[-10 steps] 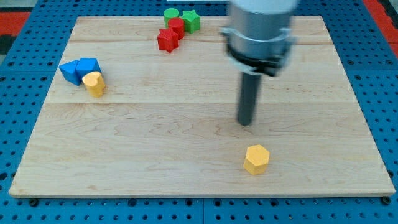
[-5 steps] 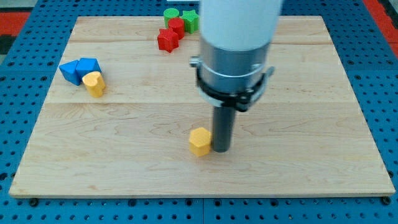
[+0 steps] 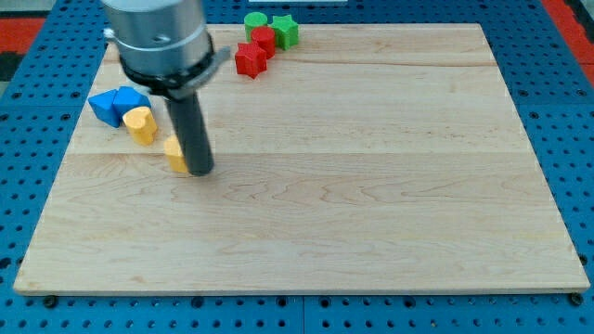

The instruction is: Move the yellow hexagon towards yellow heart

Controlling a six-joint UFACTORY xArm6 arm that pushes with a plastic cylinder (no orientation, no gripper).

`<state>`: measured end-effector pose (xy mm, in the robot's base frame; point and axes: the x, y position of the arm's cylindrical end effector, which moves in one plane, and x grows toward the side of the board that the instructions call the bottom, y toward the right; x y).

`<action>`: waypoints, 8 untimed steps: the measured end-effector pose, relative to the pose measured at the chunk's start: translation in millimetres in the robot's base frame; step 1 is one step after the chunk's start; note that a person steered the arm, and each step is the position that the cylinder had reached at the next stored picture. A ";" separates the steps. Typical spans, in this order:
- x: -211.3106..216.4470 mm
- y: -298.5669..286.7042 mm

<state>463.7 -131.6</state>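
Note:
The yellow hexagon (image 3: 174,153) lies at the board's left, partly hidden behind my rod. My tip (image 3: 200,172) touches its right side. The yellow heart (image 3: 141,123) sits a short way up and to the left of the hexagon, with a small gap between them. The heart rests against the lower edge of two blue blocks (image 3: 116,103).
At the view's top, a red star-like block (image 3: 249,59), a second red block (image 3: 264,40), a green round block (image 3: 255,20) and a green star (image 3: 285,31) cluster together. The wooden board (image 3: 371,186) lies on a blue pegboard.
My tip swept from the right of the board to the left, pushing the yellow hexagon from the lower middle up and left, close to the yellow heart.

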 end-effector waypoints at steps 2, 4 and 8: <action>21.0 -4.8; 21.0 -15.7; 20.9 -15.9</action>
<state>484.6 -147.5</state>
